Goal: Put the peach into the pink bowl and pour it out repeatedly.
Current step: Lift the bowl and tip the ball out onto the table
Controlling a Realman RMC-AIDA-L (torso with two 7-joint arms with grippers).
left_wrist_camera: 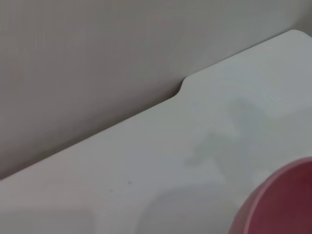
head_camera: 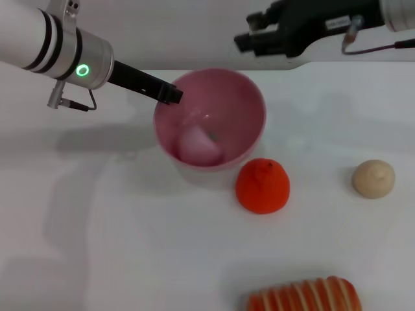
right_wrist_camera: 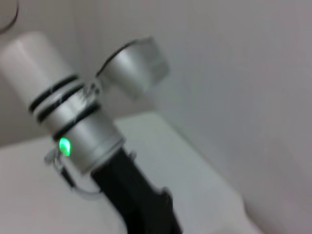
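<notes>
The pink bowl (head_camera: 210, 116) was held up above the white table (head_camera: 117, 246), tipped a little so its opening faced the head camera, and the peach (head_camera: 198, 145) lay inside it, low against the near wall of the bowl, pale pink and plainly resting there. The left gripper (head_camera: 170, 94) came in from the left side, its dark tip right at the bowl's far-left rim, touching or gripping that edge; whether the fingers were spread or pressed on the rim, I could not tell, since only one dark tip showed. A green ring light glowed on the silver wrist section behind it. The right gripper (head_camera: 249, 40) was up at the far edge of the table, off to the right of the bowl and well apart from it, hanging above the surface, and its dark fingers were apart. An orange-red fruit (head_camera: 262, 186) stood just beside the bowl on its near-right side. A beige ball (head_camera: 373, 178) lay farther right, well apart from the bowl. A striped orange item (head_camera: 305, 295) showed at the near edge. In the left wrist view, only a curve of the bowl's pink wall (left_wrist_camera: 280, 204) showed over the table.
</notes>
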